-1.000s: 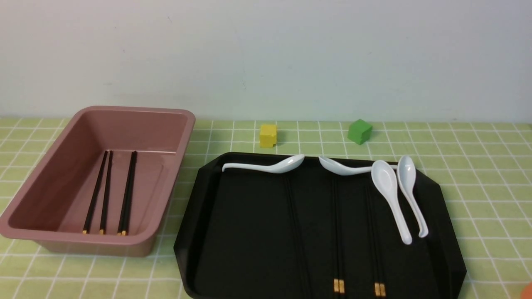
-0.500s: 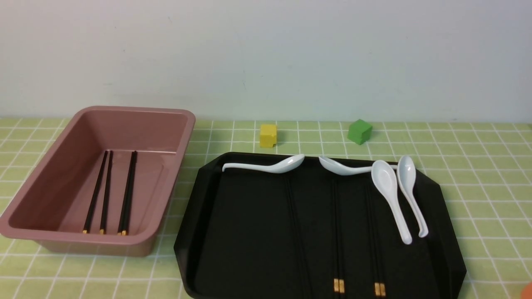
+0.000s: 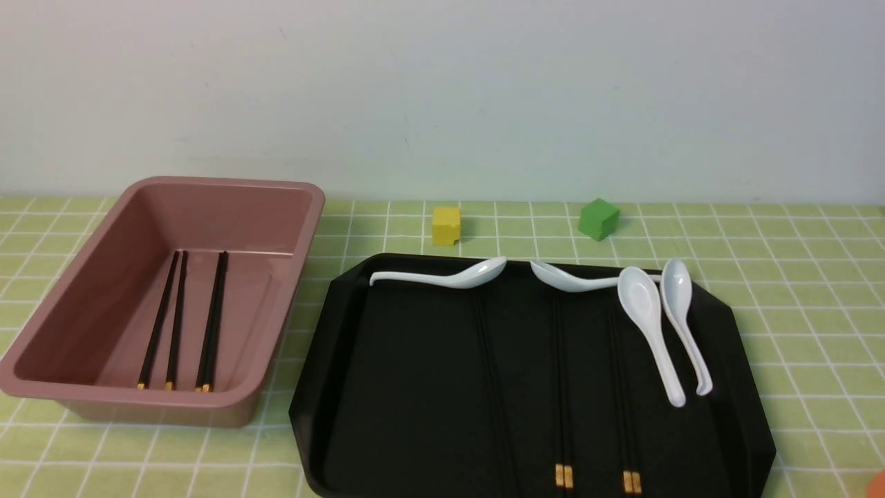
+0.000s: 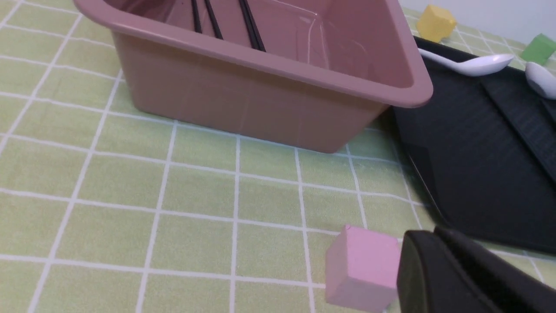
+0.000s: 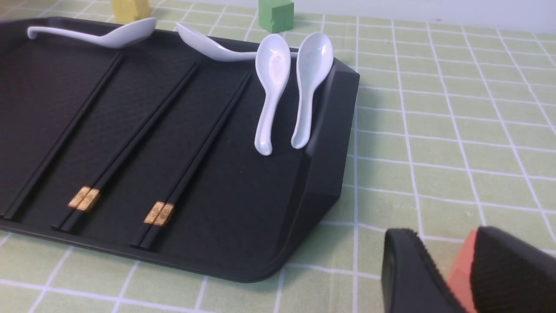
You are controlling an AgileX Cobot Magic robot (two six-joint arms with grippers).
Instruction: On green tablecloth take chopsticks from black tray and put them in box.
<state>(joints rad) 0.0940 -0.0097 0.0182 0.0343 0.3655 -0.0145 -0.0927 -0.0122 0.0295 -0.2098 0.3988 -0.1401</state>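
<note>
The black tray (image 3: pixel 401 387) lies on the green tablecloth (image 3: pixel 795 311). On it are three sets of black chopsticks (image 3: pixel 563 387), two showing gold bands at their near ends; they also show in the right wrist view (image 5: pixel 130 143). The pink-brown box (image 3: pixel 304 228) stands to the tray's left with several chopsticks (image 3: pixel 176 311) lying in it. Neither gripper shows in the front view. My left gripper (image 4: pixel 428 234) is shut and empty, low over the cloth near the box's near corner (image 4: pixel 260 100). My right gripper (image 5: pixel 443 237) is open, off the tray's near right corner (image 5: pixel 321 143).
Several white spoons (image 3: pixel 650 325) lie along the tray's far and right side. A yellow cube (image 3: pixel 446 225) and a green cube (image 3: pixel 598 218) sit behind the tray. A pink cube (image 4: pixel 360 267) rests beside my left gripper. An orange cube (image 5: pixel 462 269) sits behind my right fingers.
</note>
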